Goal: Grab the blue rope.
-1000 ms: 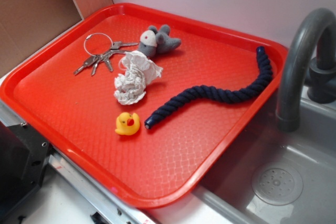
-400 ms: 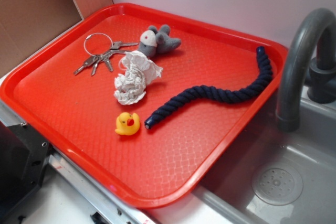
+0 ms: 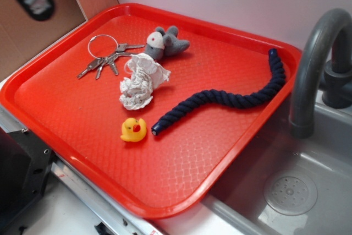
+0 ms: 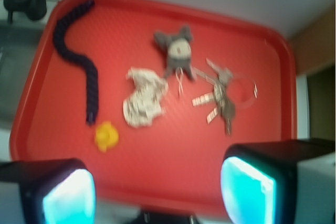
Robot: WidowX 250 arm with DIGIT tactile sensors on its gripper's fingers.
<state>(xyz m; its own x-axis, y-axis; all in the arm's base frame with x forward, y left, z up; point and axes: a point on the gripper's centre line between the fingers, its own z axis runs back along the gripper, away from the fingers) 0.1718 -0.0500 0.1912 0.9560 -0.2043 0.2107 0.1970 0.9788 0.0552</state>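
The gripper (image 4: 157, 192) has just swung into view high over the tray's (image 3: 236, 152) left side, jaws apparently wide and empty in a blurred wrist view, while the blue rope (image 3: 220, 103) lies untouched along the tray's sink-side edge.

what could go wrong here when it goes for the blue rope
1. The yellow duck sits right beside the blue rope at its near capped end, so a grasp there might nudge or catch the duck instead.
2. The rope's far end lies close to the red tray's rim, next to the grey faucet; a descent there might strike either.
3. The gripper is high above the tray, open, and the wrist view is blurred, so aim may be off.
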